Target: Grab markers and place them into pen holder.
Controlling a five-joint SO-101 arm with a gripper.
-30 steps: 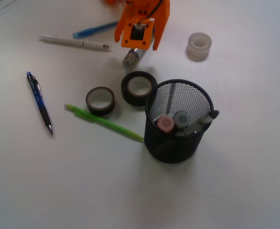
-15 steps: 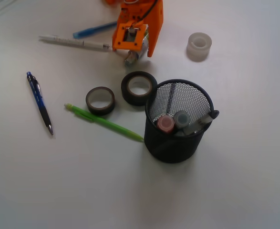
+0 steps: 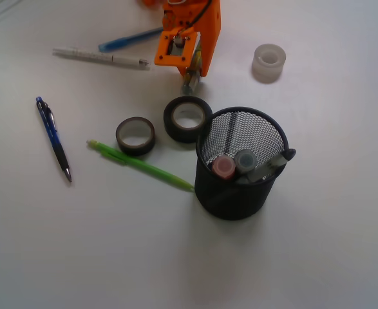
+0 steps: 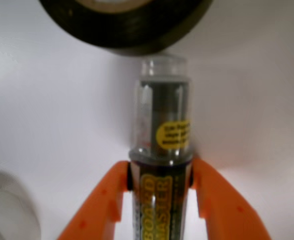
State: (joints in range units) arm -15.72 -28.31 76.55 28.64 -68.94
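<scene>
Wrist view: orange gripper pinches a black marker by its barrel, cap pointing outward, ready for lifting toward the pen holder.

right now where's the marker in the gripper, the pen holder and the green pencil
marker (image 4: 162,150): wrist view, barrel just above the orange fingers.
pen holder (image 3: 209,123): front view, left part of the rim.
green pencil (image 3: 143,167): front view, middle of the shaft.
</scene>
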